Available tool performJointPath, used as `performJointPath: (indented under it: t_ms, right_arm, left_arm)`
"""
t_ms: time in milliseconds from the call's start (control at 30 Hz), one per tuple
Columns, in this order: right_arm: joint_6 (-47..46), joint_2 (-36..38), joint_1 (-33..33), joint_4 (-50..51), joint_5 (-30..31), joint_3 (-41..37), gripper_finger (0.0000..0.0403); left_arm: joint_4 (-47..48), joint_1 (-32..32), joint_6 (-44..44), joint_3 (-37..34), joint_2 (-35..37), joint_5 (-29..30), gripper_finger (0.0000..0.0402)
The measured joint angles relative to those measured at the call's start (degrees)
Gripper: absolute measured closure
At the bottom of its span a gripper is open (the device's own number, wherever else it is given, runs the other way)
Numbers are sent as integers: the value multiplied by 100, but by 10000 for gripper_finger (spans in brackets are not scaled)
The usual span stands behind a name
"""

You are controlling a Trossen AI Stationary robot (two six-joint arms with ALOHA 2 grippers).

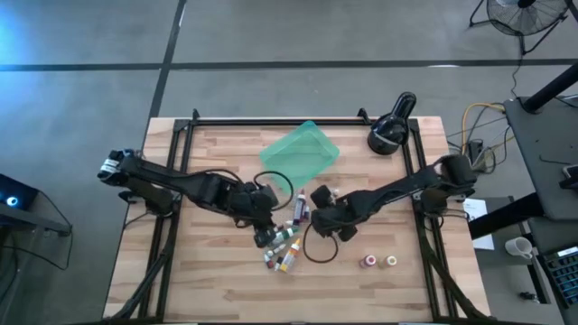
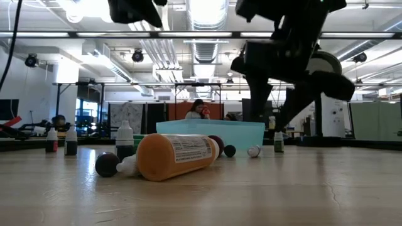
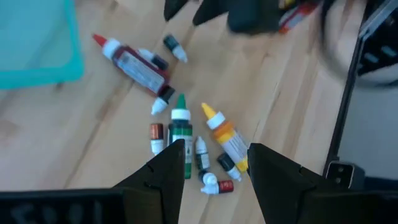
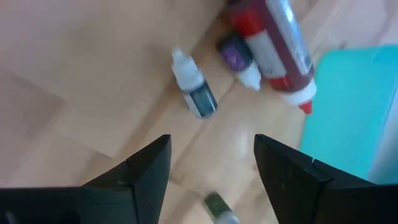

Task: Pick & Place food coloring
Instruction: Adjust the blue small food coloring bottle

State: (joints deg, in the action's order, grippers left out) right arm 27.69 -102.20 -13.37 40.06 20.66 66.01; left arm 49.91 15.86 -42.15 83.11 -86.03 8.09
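**Small, light bottles, easy to roll**

The food coloring bottles [image 1: 287, 242] lie scattered near the middle of the tabletop, toward its front edge, just in front of the teal tray [image 1: 301, 152]; two more [image 1: 379, 261] stand apart nearer the right front corner. Most lie on their sides, some touching.

The left gripper [image 3: 212, 168] hangs over the cluster with fingers apart and nothing between them. Below it are a green bottle [image 3: 181, 127] and an orange one [image 3: 225, 137]. The right gripper [image 4: 211, 165] is released too, empty, above a dark small bottle [image 4: 195, 93] and a larger red one [image 4: 280, 46] beside the tray's edge.

These look like light, stiff plastic with smooth round bodies, so a lying one will probably roll or skid if nudged from one side. The safest hold is likely across the middle of the body, fingers square to its length, not on the tapered cap. Neighbours lie close, so pick an outer bottle first.
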Motion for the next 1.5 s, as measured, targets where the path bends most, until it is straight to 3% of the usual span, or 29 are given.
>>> performJointPath:
  t_ms: [100, 333, 733, 1033, 1300, 1500]
  right_arm:
    - [295, -297, 9, 271, 29, 307, 186]
    - [641, -648, 20, 332, -600, 873, 188]
    - [1043, -675, 105, 403, -1225, 926, 188]
    - [1253, -1132, 262, 330, -1369, 999, 188]
    - [1288, -1315, 407, 475, -1337, 1216, 189]
    - [1298, -1315, 560, 631, -1488, 1274, 225]
  left_arm:
    - [9, 13, -5, 0, 200, 166, 255]
    - [109, 15, 22, 0, 715, 244, 255]
    - [813, 9, -235, -161, 1536, 744, 255]
    - [853, 11, -856, -965, 2277, 1112, 255]
    - [747, 65, -1697, -1803, 2643, 1065, 255]
    - [590, 116, -1998, -2201, 2714, 970, 255]
